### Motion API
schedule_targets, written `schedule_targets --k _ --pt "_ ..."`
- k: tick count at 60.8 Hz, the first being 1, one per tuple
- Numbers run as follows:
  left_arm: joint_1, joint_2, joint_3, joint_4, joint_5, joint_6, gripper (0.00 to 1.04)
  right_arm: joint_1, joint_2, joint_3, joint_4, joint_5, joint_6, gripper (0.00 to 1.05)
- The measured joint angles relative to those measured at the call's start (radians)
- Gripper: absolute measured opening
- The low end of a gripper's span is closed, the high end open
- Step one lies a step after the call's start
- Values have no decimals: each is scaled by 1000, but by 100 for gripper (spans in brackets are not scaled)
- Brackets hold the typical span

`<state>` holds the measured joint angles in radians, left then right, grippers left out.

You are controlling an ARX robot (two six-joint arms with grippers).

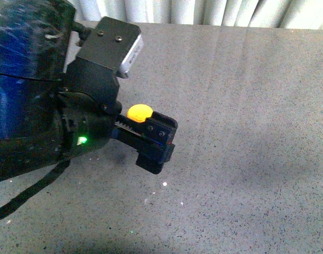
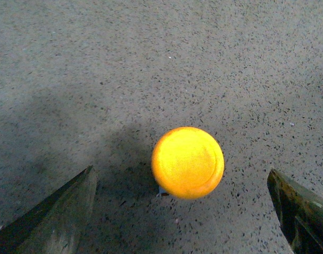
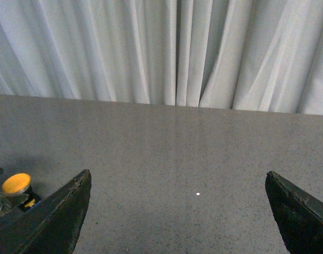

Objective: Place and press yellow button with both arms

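Observation:
The yellow button (image 1: 139,112) stands upright on the grey speckled table (image 1: 246,132). My left gripper (image 1: 154,144) hangs over it, open, with the toothed bar just in front of the cap. In the left wrist view the domed yellow cap (image 2: 187,162) lies between the two spread fingers (image 2: 55,222), touching neither; a corner of its clear base shows under the cap. My left gripper (image 2: 180,170) is empty. My right gripper (image 3: 177,173) is open and empty above bare table. The button (image 3: 16,183) shows far to one side in that view.
A white pleated curtain (image 3: 166,47) hangs behind the far edge of the table. The bulky black left arm (image 1: 39,95) with its green light and a black cable fills the left of the front view. The right arm is out of the front view.

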<state>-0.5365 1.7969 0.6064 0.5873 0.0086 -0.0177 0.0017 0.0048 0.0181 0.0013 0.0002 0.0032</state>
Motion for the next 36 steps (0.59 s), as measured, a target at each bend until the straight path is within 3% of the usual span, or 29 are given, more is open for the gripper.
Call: schedule_targets --k 22,24,29,32,36 --pt "269 -494 -234 -73 183 -103 96 0 0 0 0 0 0 96" --pt "280 -503 -262 -16 125 -89 92 0 0 0 0 0 0 96" --pt "345 -514 -383 306 -77 -40 78 0 0 0 0 -2 0 96" --pt "417 -555 -452 413 -76 -22 69 0 0 0 0 1 0 96" --pt "498 -636 -492 423 -30 -11 58 0 0 0 0 3 0 96"
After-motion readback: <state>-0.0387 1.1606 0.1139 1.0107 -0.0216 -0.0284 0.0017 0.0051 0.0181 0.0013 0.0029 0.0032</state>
